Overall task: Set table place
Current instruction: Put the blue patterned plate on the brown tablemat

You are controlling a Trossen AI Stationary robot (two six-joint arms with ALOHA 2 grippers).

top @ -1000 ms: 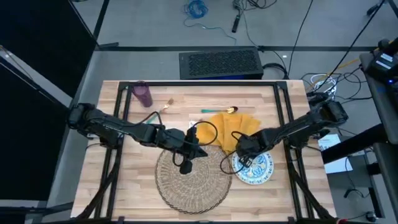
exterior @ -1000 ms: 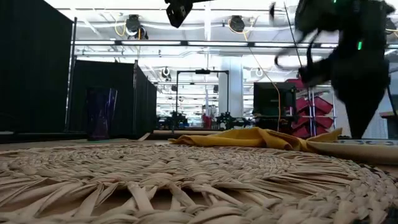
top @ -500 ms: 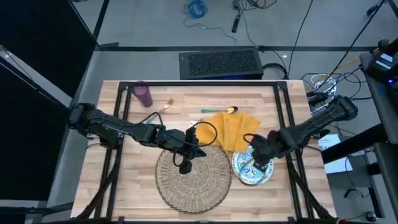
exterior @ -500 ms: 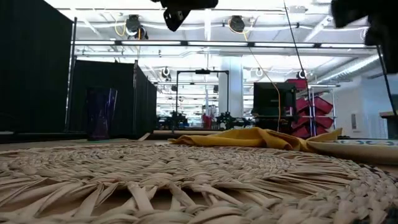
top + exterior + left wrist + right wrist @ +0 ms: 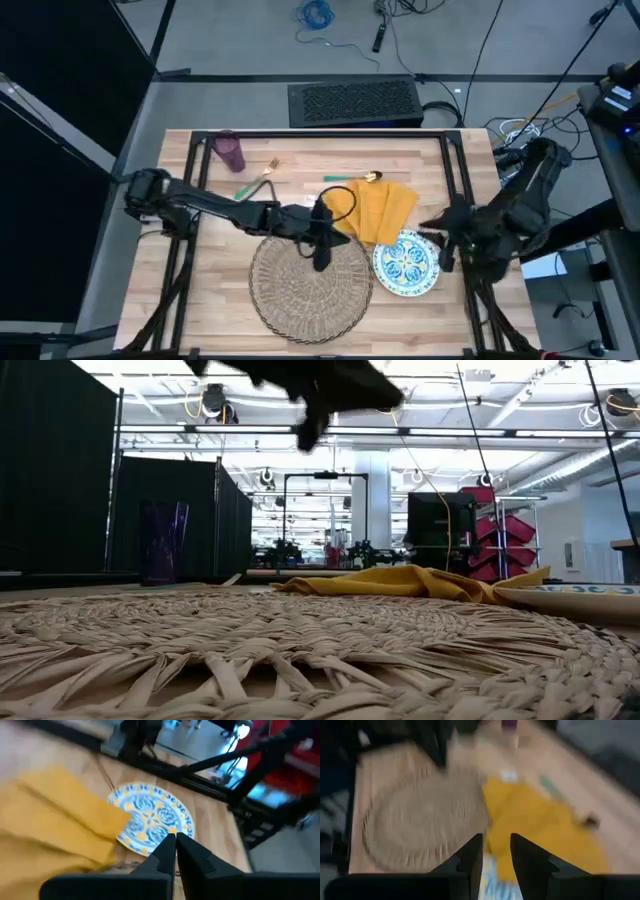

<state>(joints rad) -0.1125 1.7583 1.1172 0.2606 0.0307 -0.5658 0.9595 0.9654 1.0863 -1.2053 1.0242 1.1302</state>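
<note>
Left gripper (image 5: 175, 845) fingers together, empty, hovering over far edge of woven placemat (image 5: 310, 288), aimed toward plate (image 5: 406, 264). Right gripper (image 5: 495, 851) fingers slightly apart, empty, just beside plate. Napkin (image 5: 373, 209) overlaps plate rim; purple cup (image 5: 230, 152), cutlery (image 5: 262, 178) at tabletop (image 5: 440, 170) far side, unplaced.

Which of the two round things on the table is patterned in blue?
The plate, right of the larger plain straw placemat; the yellow napkin touches its far edge.

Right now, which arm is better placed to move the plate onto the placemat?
Probably the right. Its open end effector hangs just beside the plate, which lies beside the placemat. The left end effector, shut, hovers over the placemat's far edge, near the napkin.
</note>
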